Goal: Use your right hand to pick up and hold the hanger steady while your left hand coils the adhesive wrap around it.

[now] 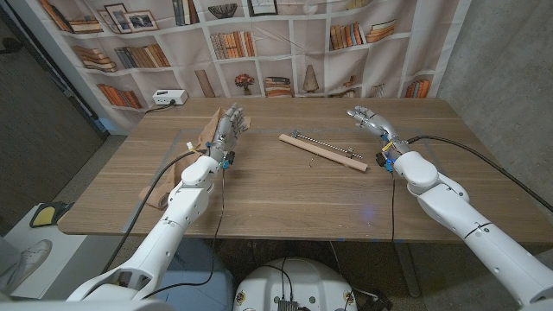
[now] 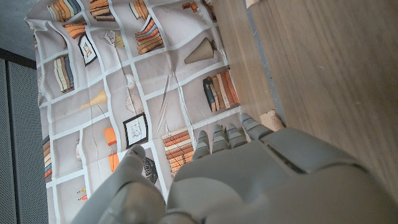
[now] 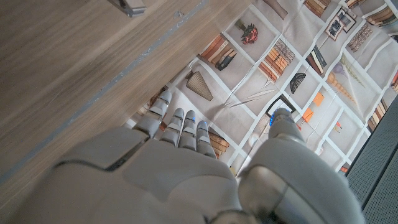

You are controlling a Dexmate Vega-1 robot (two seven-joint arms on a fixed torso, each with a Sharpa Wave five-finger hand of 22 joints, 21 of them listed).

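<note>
Centrally, the hanger point(image 1: 323, 150) lies untouched — open table point(image 1: 285, 194) all around.

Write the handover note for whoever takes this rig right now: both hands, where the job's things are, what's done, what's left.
Left hand: holds nothing, fingers apart, over the table's left part.
Right hand: holds nothing, fingers apart, over the table's right part, beyond the hanger's right end.
Hanger: wooden bar with a metal rod, lying untouched on the table between the two hands.
Adhesive wrap: I take the tan strip by the left hand for it; the arm partly covers it.
Done: nothing yet.
Left: the right hand picks up and steadies the hanger, then the left coils the wrap around it.
</note>
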